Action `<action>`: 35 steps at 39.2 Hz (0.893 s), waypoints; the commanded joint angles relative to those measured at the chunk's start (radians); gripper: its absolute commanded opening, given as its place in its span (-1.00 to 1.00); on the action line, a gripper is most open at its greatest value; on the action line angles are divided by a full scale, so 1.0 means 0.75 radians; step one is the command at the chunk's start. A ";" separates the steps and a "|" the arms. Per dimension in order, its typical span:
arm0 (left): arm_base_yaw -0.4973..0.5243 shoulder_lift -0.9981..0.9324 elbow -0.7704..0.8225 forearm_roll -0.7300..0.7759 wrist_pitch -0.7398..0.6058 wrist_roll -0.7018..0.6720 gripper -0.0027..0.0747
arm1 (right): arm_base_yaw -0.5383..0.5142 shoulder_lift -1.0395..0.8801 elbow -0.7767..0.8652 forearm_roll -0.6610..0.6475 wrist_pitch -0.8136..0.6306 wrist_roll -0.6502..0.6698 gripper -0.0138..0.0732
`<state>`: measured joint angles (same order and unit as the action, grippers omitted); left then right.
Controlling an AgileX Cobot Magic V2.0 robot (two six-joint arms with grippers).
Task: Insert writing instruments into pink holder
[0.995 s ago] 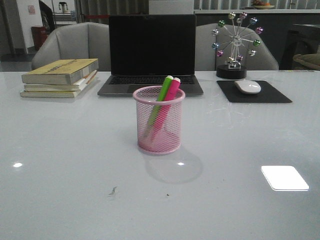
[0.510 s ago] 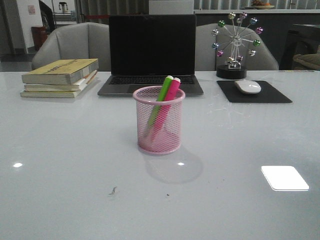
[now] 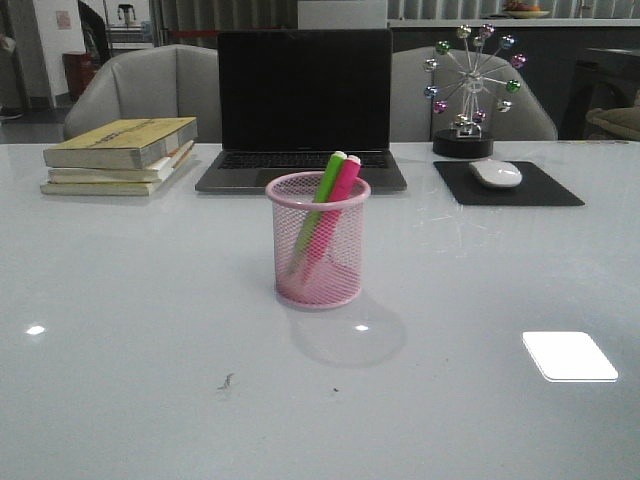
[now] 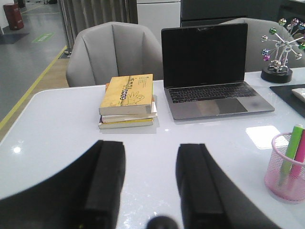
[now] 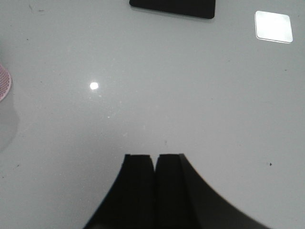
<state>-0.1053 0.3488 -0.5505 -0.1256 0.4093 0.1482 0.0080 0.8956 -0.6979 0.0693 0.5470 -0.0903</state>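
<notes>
The pink holder [image 3: 318,240] stands upright mid-table in the front view. Inside it lean a bright green marker [image 3: 322,193] and a hot pink marker [image 3: 340,196], caps poking above the rim. Neither arm shows in the front view. In the left wrist view my left gripper [image 4: 150,157] is open over bare table with nothing between its fingers, and the pink holder [image 4: 284,167] with both markers sits well off to one side. In the right wrist view my right gripper [image 5: 155,158] is shut on nothing above the table; only a sliver of the pink holder [image 5: 4,83] shows at the frame edge.
Behind the holder are an open laptop [image 3: 303,105], a stack of books [image 3: 120,155], a mouse [image 3: 496,173] on a black pad [image 3: 510,185] and a ferris-wheel ornament [image 3: 470,85]. Grey chairs [image 3: 150,90] stand beyond the table's far edge.
</notes>
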 commanded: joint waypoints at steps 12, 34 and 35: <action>0.002 0.008 -0.035 -0.006 -0.110 -0.004 -0.05 | -0.004 -0.246 -0.035 -0.005 -0.055 -0.009 -0.55; 0.002 0.008 -0.035 -0.006 -0.110 -0.004 -0.05 | 0.117 -0.620 0.284 -0.012 -0.502 -0.009 -0.55; 0.002 0.008 -0.035 -0.006 -0.110 -0.004 -0.05 | 0.117 -0.646 0.316 -0.012 -0.520 -0.009 -0.55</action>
<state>-0.1053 0.3488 -0.5489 -0.1256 0.4093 0.1482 0.0940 0.4468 -0.4878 0.0685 0.2977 -0.0903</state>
